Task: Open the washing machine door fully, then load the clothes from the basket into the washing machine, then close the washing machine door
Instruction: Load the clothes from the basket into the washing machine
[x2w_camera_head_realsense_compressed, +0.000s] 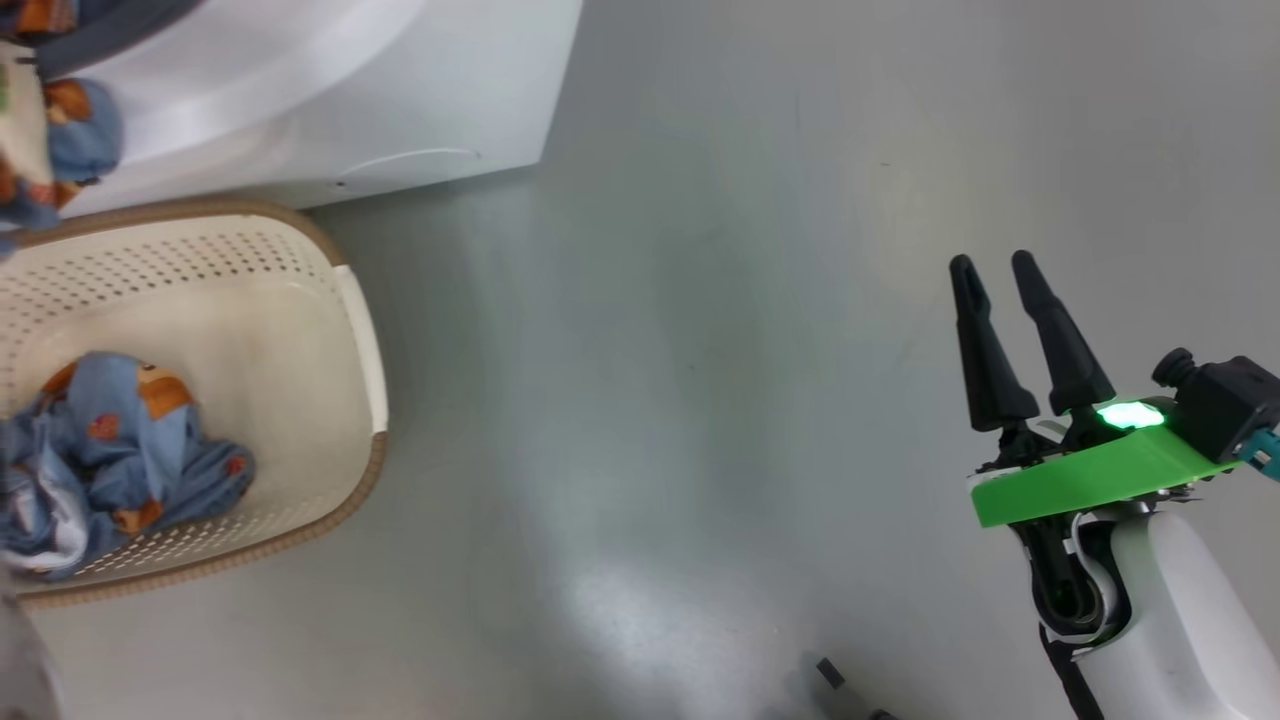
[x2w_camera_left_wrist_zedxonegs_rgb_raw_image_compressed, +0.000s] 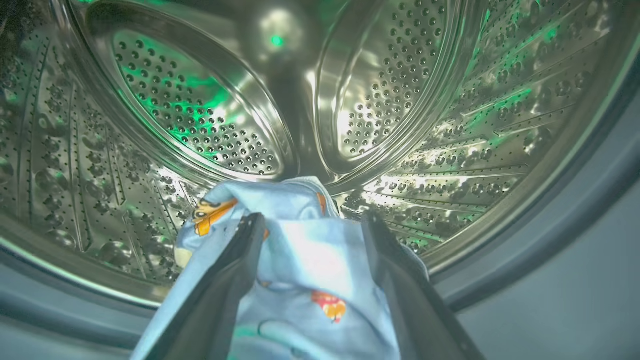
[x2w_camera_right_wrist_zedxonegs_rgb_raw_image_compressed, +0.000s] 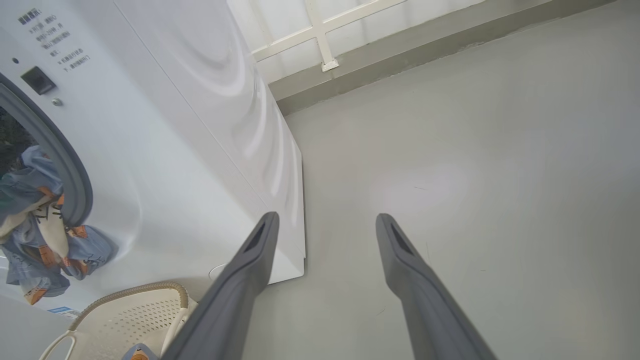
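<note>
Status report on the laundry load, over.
Left gripper open at the drum mouth; right gripper open, empty. One garment draped out over the seal; more clothes in basket. Draped garment would likely block closing.

left fingers (x2w_camera_left_wrist_zedxonegs_rgb_raw_image_compressed: 231, 282), right fingers (x2w_camera_head_realsense_compressed: 985, 350): wide apart

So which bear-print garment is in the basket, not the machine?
The crumpled blue garment lying in the cream basket. The other garment hangs out of the washing machine's opening, between the left gripper's open fingers.
</note>
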